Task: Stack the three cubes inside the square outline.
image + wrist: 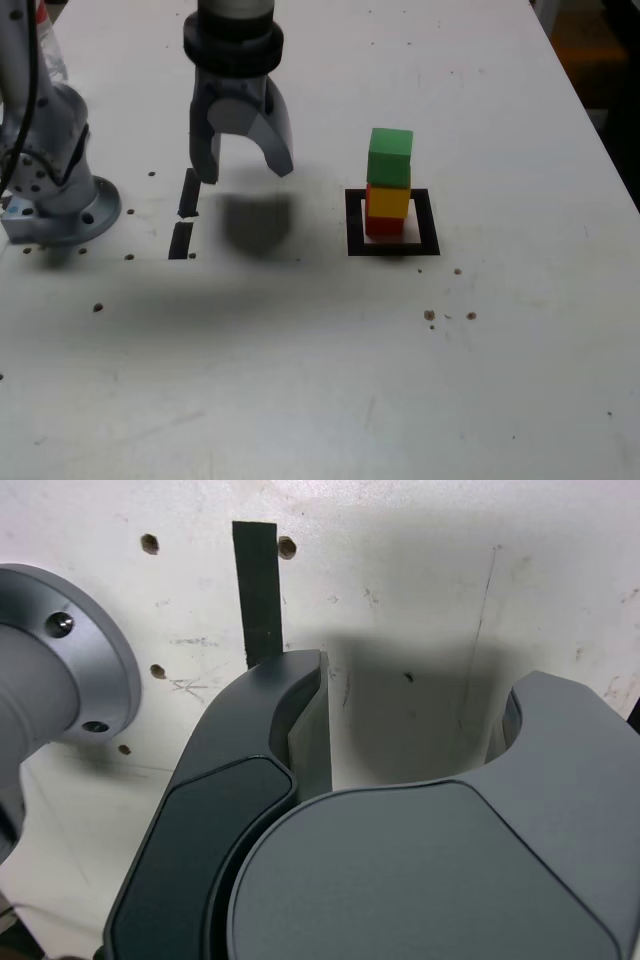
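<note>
In the exterior view the three cubes stand as one stack: the green cube [390, 157] on top, the yellow cube [389, 202] under it, and the red cube [381, 228] at the bottom, its front face showing below the yellow one. The stack sits inside the square outline [392, 247] of black tape. My gripper [245, 170] hangs open above the table, well off to the exterior view's left of the stack, holding nothing. The wrist view shows my gripper [415, 720] with its jaws spread over the white table; no cube appears there.
The arm's grey base [60, 200] [55, 670] stands at the exterior view's left. Two short black tape strips [188, 193] [181, 241] lie just below the gripper; one strip [258, 590] shows in the wrist view. Small screw holes dot the white table [300, 380].
</note>
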Action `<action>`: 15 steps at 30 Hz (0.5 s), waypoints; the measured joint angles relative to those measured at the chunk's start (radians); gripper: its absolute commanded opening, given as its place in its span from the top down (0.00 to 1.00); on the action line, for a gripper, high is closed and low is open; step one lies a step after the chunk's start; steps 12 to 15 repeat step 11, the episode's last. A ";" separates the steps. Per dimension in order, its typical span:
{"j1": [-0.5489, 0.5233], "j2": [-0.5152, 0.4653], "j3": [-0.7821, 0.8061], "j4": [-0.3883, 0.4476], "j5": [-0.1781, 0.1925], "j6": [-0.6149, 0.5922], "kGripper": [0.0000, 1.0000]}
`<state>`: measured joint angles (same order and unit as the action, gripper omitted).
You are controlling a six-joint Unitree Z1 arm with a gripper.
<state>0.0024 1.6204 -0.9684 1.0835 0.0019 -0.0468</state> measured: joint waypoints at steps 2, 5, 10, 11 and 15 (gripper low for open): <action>0.000 -0.001 0.066 -0.077 0.000 0.000 0.33; 0.000 -0.009 0.105 -0.127 0.001 0.000 0.33; 0.000 -0.016 0.144 -0.165 0.001 0.000 0.32; 0.000 -0.017 0.152 -0.177 0.002 0.000 0.32; 0.000 -0.017 0.152 -0.177 0.002 0.000 0.32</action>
